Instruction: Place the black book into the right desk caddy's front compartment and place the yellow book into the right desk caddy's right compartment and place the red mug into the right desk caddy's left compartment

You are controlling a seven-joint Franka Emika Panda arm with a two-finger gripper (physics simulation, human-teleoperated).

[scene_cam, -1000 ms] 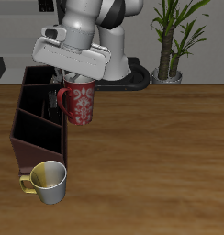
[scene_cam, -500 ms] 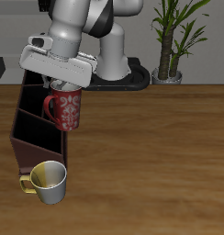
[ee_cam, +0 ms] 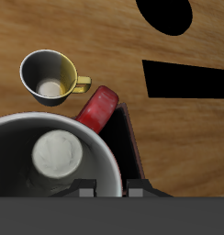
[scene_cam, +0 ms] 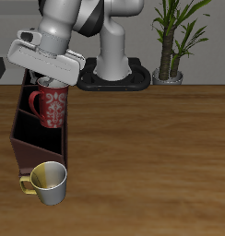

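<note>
- Caddy (scene_cam: 36,138) of dark brown wood sits at the left edge of the exterior frame, running from the table's back toward its front, with inner dividers showing as slanted boards.
- Just below the caddy's near end, in the lower left of that frame, a yellow-cream mug (scene_cam: 48,182) stands upright on the table (scene_cam: 151,157), handle pointing left, apart from the caddy wall.
- Above the caddy's middle stretch hangs the red mug (scene_cam: 50,106), upright, handle to the left, its base over the box's open top; whether it touches the wood cannot be told.
- The gripper (scene_cam: 52,85) comes down onto the red mug's rim from the upper left of the frame and is clamped on it, holding the mug.
- In the wrist view the red mug's pale grey inside (ee_cam: 59,156) fills much of the picture, its handle (ee_cam: 97,107) sticking out toward the yellow-cream mug (ee_cam: 50,77), with the caddy's dark edge (ee_cam: 130,147) beside it.
- Neither book can be seen in either view.
- At the upper right of the exterior frame a potted plant (scene_cam: 171,37) stands behind the table.
</note>
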